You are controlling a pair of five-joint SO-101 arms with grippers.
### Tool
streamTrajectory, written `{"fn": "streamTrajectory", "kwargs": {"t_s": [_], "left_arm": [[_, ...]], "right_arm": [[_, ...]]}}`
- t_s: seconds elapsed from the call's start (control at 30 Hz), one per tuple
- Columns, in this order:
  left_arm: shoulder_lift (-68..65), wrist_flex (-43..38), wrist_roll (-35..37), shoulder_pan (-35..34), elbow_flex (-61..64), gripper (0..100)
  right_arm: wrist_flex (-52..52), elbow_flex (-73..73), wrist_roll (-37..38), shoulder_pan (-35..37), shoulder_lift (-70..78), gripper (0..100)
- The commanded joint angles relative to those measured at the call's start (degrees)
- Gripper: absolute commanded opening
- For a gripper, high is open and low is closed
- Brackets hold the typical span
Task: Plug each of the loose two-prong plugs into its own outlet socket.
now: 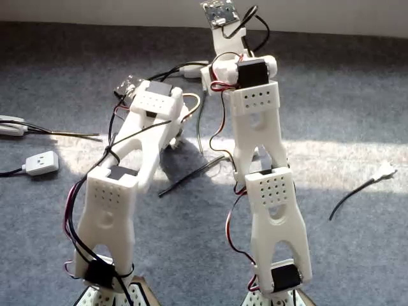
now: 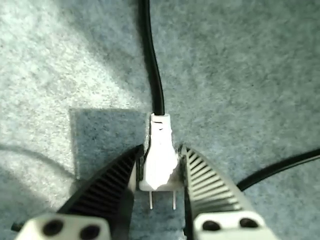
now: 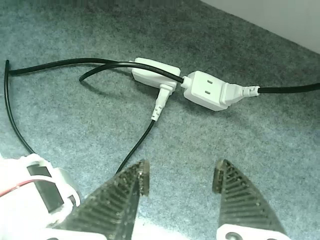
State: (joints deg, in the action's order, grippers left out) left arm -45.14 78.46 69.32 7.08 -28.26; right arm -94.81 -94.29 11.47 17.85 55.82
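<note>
White two-prong plug (image 2: 159,160) is pinched between the jaws of the left gripper (image 2: 161,151) over the grey carpet (image 2: 250,75), its prongs turned toward the wrist, while the right gripper (image 3: 182,170) is held with jaws spread near a white outlet socket (image 3: 206,90).

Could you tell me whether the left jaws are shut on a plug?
Shut: both jaws press the white plug from either side, prongs exposed.
</note>
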Motion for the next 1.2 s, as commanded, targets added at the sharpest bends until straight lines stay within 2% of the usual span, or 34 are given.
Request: {"fn": "streamTrajectory", "kwargs": {"t_s": [0.0, 0.13, 0.37, 0.5, 0.7, 0.8, 0.93, 1.07, 1.17], "left_arm": [[-0.22, 0.09, 0.18, -1.36, 0.04, 1], [-0.04, 1.14, 0.18, -1.19, -4.44, 1], [3.91, 12.84, 0.18, -0.4, -23.96, 1], [5.67, 16.0, 0.18, 2.15, -32.48, 1], [5.67, 15.91, 0.18, 6.64, -44.53, 1], [5.67, 16.35, 0.18, 7.69, -49.89, 1], [5.85, 15.91, 0.18, 7.25, -57.19, 1], [5.85, 17.58, 0.18, 7.6, -67.74, 1], [5.58, 19.78, 0.44, 8.4, -67.12, 1]], "right_arm": [[1.27, -3.03, 0.7, -0.66, -0.84, 21.3], [1.27, -3.12, 0.7, -0.75, -1.01, 21.3], [-0.22, -7.52, 0.44, -1.8, -3.21, 21.3], [-1.19, -7.52, 0.26, -5.32, -8.57, 21.3], [-1.19, -7.52, 0.18, -11.3, -14.29, 20.7], [-1.1, -7.52, 0.18, -13.85, -16.75, 14.4], [-1.19, -7.52, -0.26, -14.9, -19.91, 0.4], [-4.0, -7.52, -12.75, -15.96, -22.46, 0.9], [-6.46, -7.52, -25.32, -17.89, -24.4, 0.7]]}}
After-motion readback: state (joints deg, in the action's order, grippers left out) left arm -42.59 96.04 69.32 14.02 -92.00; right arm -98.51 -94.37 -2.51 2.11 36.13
